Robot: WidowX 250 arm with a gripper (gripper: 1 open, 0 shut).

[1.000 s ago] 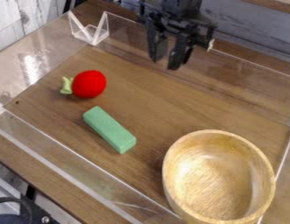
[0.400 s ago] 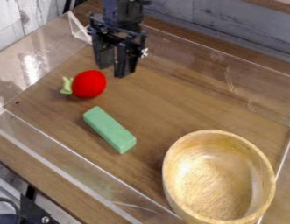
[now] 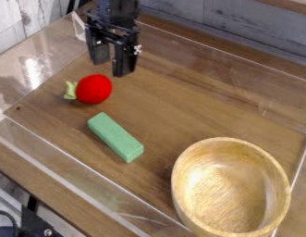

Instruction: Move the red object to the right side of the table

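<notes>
Three things sit on my desk (image 3: 204, 102), a brown wood-grain top fenced by low clear acrylic walls (image 3: 68, 171). Nearest me, at about 4 o'clock from the desk's middle, a round wooden bowl (image 3: 230, 189) stands upright close to the near right corner; I see only bare wood inside it. Left of it, at about 7 o'clock from the middle, a green rectangular block (image 3: 116, 136) lies flat, its long axis running from upper left to lower right, apart from the bowl. Farther back, at about 11 o'clock from the block and near it without touching, I see the red object (image 3: 93, 88), a small round toy fruit with its yellow-green leafy tip (image 3: 71, 91) pointing toward 9 o'clock. It rests on the left half of the desk. Beyond it, at about 1 o'clock from the fruit, my black pincer (image 3: 113, 62) hangs pointing nearly straight down. Its dark fingers (image 3: 123, 61) stand apart with a gap between them and nothing is held. From this view I cannot tell whether the tips touch the wood. The pincer is just beside the fruit but clear of it.
</notes>
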